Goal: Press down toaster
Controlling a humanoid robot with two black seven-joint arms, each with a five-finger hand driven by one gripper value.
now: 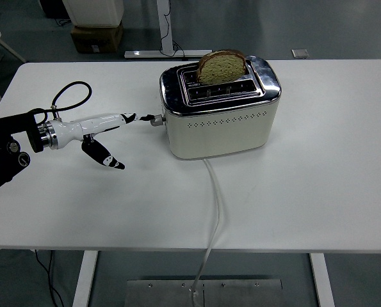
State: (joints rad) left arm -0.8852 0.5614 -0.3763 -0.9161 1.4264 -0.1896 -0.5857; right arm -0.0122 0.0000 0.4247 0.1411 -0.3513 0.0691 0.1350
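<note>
**Inspector:** Toaster location and condition?

**Assistant:** Toward the far edge of the table, about midway along it. A bread slice stands high out of its slot, so pressing is judged not yet done. The lever on its left end looks raised.

**Inspector:** The hand?

**Assistant:** Left hand near the left edge, fingers apart and holding nothing, one fingertip just beside the lever. The downward push has begun.

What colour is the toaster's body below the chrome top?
Cream-white, with a row of small vent holes, on the boxy two-slot toaster; seen in the head view.
</note>
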